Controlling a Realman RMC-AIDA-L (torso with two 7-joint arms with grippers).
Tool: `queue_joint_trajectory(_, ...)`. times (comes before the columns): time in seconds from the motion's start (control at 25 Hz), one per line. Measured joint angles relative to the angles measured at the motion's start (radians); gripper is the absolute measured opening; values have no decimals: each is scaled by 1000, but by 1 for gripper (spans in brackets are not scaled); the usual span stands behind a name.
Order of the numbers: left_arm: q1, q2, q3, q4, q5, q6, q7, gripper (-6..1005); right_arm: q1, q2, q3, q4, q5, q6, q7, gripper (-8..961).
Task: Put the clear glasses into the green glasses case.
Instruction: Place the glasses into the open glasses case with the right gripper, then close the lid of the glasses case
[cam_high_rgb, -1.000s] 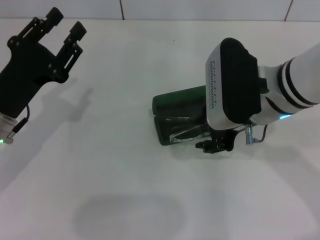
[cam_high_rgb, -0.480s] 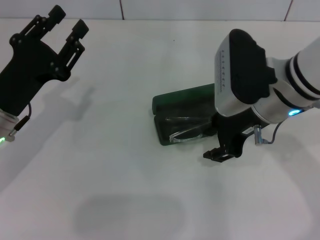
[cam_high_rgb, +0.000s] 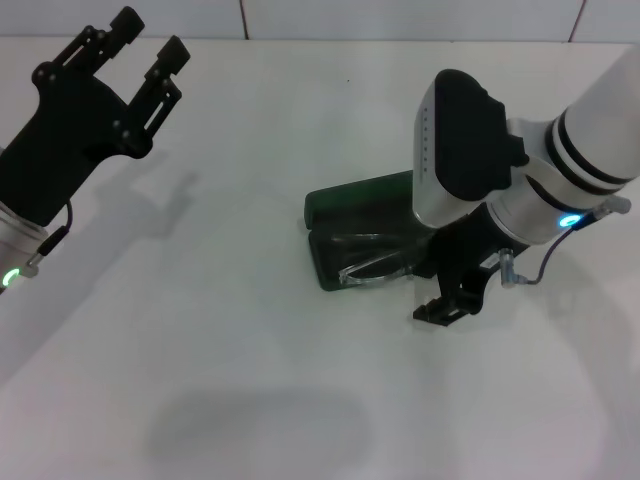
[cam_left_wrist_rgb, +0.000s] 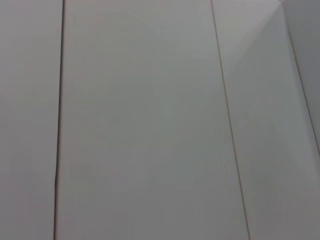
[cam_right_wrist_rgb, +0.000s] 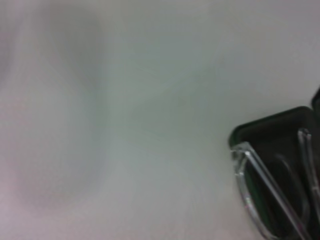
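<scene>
The green glasses case (cam_high_rgb: 356, 197) lies open mid-table, its lid standing up behind its dark tray. The clear glasses (cam_high_rgb: 368, 264) lie in the tray, and one clear edge pokes over the tray's near rim. My right gripper (cam_high_rgb: 445, 305) hangs just past the case's right end, open and holding nothing. In the right wrist view, a corner of the case (cam_right_wrist_rgb: 280, 140) shows with the glasses' clear frame (cam_right_wrist_rgb: 257, 187) lying across it. My left gripper (cam_high_rgb: 148, 38) is raised at the far left, open and empty, well away from the case.
The white table (cam_high_rgb: 250, 350) stretches around the case with nothing else on it. A tiled wall runs along the table's back edge, and the left wrist view shows only its panels (cam_left_wrist_rgb: 150, 120).
My right gripper has drawn back from over the case's right end to the near right of it. The glasses stay in the tray. The left arm has shifted slightly rightward.
</scene>
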Motion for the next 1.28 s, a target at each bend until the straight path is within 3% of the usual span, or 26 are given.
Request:
queue_joint_trajectory(0.4, -12, 0, 5, 0, 0, -32, 0, 519, 16, -1, 7, 24, -32, 79, 16, 535)
queue_joint_trajectory(0.92, -18, -1, 13, -2, 0, -40, 0, 518, 13, 0, -3, 13, 32, 79, -3, 545)
queue_joint_trajectory(1.04, -15, -1, 12, -2, 0, -37, 0, 518, 0, -3, 1, -13, 32, 67, -1, 547)
queue_joint_trajectory(1.2, -14, -1, 12, -2, 0, -34, -4, 518, -101, -7, 63, -139, 32, 59, -19, 550)
queue_joint_trajectory(1.28, -13, -2, 12, -1, 0, -34, -5, 519, -117, -6, 77, -151, 32, 66, -28, 552)
